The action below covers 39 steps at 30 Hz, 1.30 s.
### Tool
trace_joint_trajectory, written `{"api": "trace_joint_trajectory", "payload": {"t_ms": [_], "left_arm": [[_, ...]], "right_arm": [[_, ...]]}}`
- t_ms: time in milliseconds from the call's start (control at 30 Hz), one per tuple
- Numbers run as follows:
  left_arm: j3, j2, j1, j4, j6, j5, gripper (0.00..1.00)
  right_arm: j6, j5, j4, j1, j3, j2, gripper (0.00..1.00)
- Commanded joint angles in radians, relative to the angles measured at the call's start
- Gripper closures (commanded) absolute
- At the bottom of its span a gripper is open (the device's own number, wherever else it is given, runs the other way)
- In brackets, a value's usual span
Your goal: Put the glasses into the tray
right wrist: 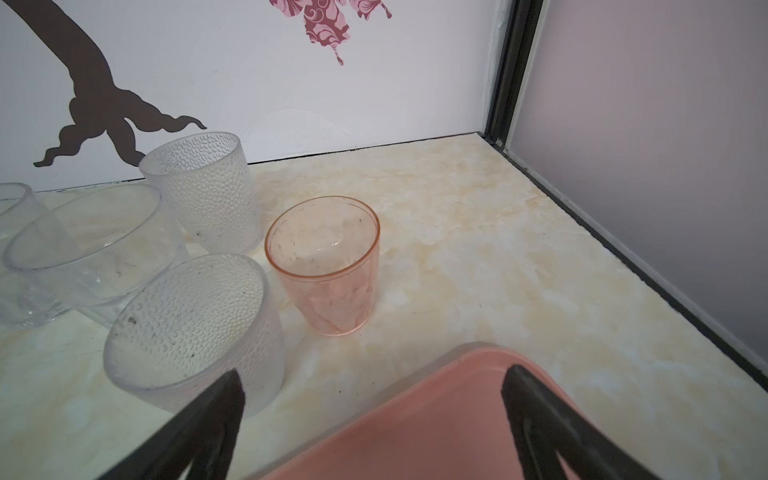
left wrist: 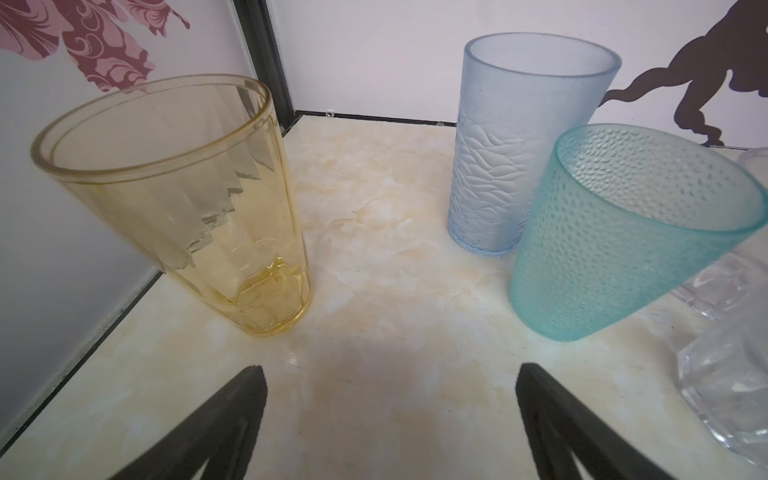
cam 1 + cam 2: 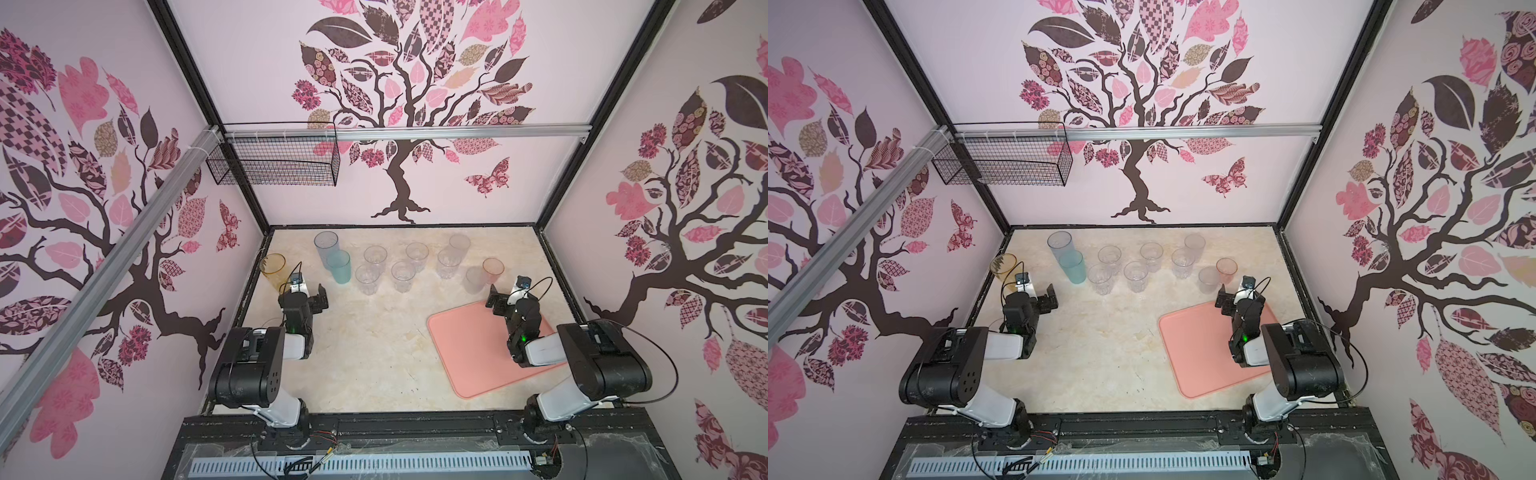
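Observation:
The glasses stand upright across the back of the table: amber (image 3: 273, 266), tall blue-grey (image 3: 326, 245), teal (image 3: 338, 266), several clear ones (image 3: 403, 274), two frosted (image 3: 475, 278) and a pinkish-orange one (image 3: 493, 269). The salmon tray (image 3: 469, 353) lies front right with no glass on it. My left gripper (image 2: 390, 369) is open over bare table, between the amber glass (image 2: 174, 199) and the teal glass (image 2: 615, 232). My right gripper (image 1: 374, 372) is open above the tray's far corner (image 1: 415, 428), short of the pinkish-orange glass (image 1: 328, 266), with a frosted glass (image 1: 191, 328) beside one finger.
A black wire basket (image 3: 274, 162) hangs on the back rail, high at the left. Walls close the table on three sides; the amber glass stands close to the left wall. The right arm's forearm (image 3: 536, 353) lies over the tray's right part.

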Motion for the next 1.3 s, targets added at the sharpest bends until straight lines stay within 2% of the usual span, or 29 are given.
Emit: {"api": "trace_joint_trajectory", "payload": {"t_ms": [0,1267], "left_arm": [[0.009,-0.01,0.003,-0.001,0.004,0.019,0.02],[0.007,-0.013,0.018,-0.001,0.0,0.049,0.02]], "right_arm": [[-0.008,-0.003,-0.011,-0.006,0.024,-0.006,0.01],[-0.008,-0.004,-0.012,-0.006,0.025,-0.005,0.01]]}}
